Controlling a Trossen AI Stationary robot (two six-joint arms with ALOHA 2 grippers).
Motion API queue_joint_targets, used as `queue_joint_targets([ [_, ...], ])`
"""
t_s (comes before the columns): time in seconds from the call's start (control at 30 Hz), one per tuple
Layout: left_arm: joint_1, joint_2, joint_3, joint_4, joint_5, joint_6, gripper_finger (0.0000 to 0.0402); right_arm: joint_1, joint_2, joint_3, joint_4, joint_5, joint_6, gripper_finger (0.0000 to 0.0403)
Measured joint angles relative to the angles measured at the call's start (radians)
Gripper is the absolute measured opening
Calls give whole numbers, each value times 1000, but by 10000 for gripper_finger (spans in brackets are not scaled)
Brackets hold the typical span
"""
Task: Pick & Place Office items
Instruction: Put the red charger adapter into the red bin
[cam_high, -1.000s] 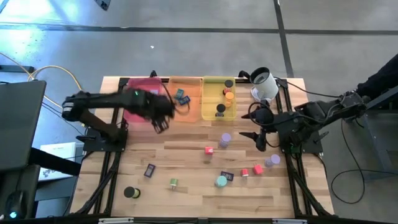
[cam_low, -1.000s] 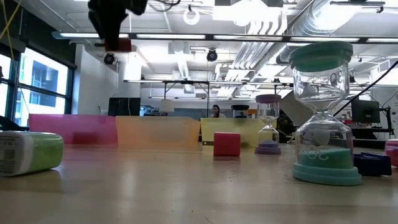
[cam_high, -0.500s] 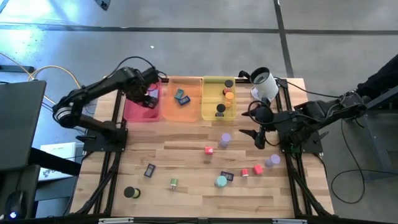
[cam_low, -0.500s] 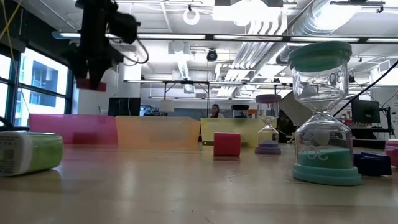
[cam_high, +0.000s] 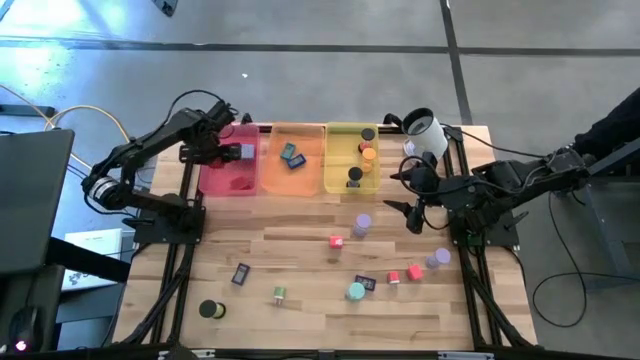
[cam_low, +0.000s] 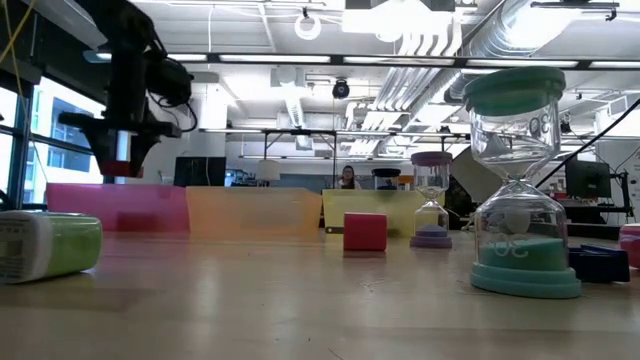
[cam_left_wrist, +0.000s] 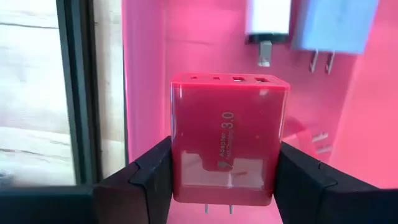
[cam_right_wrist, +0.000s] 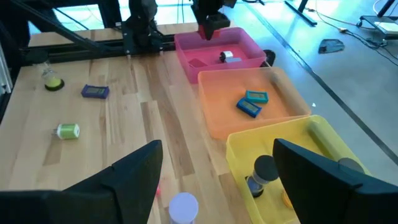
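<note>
We note the left gripper (cam_left_wrist: 222, 171) clamped on a red charger (cam_left_wrist: 227, 137) above the pink tray (cam_high: 228, 175), where a white charger (cam_left_wrist: 268, 17) and a blue charger (cam_left_wrist: 333, 25) already lie, so we judge it is sorting like with like. The right gripper (cam_high: 402, 192) waits open above the table (cam_high: 300, 260) near the yellow tray (cam_high: 352, 183).

Office items, placed against the pink tray (cam_high: 215, 178).

I see a red charger cube (cam_left_wrist: 227, 140), prongs down, clamped upright above the pink tray; a white and a blue charger (cam_left_wrist: 333, 25) lie inside it. A teal and a dark blue rectangle lie in the neighbouring tray, cylinders two trays over. The rest lie scattered well away: red cubes (cam_high: 336, 241), purple (cam_high: 362, 224) and green pieces.
</note>
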Motion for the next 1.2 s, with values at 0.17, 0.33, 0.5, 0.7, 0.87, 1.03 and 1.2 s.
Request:
queue_joint_targets([
  [0.17, 52, 2, -8, 39, 17, -16, 201, 0, 0, 0, -6, -1, 1, 295],
  [0.33, 106, 58, -8, 114, 73, -154, 201, 0, 0, 0, -4, 0, 7, 295],
  [0.5, 132, 140, -9, 179, 100, -142, 201, 0, 0, 0, -3, 18, 19, 295],
  [0.7, 165, 186, -9, 179, 109, -193, 201, 0, 0, 0, -6, 17, 39, 295],
  [0.87, 191, 233, -9, 162, 118, -204, 201, 0, 0, 0, -23, 15, 74, 295],
  [1.03, 206, 266, -10, 155, 118, -199, 201, 0, 0, 0, -29, 15, 83, 295],
  [1.2, 213, 281, -10, 149, 124, -195, 201, 0, 0, 0, -29, 15, 83, 295],
])
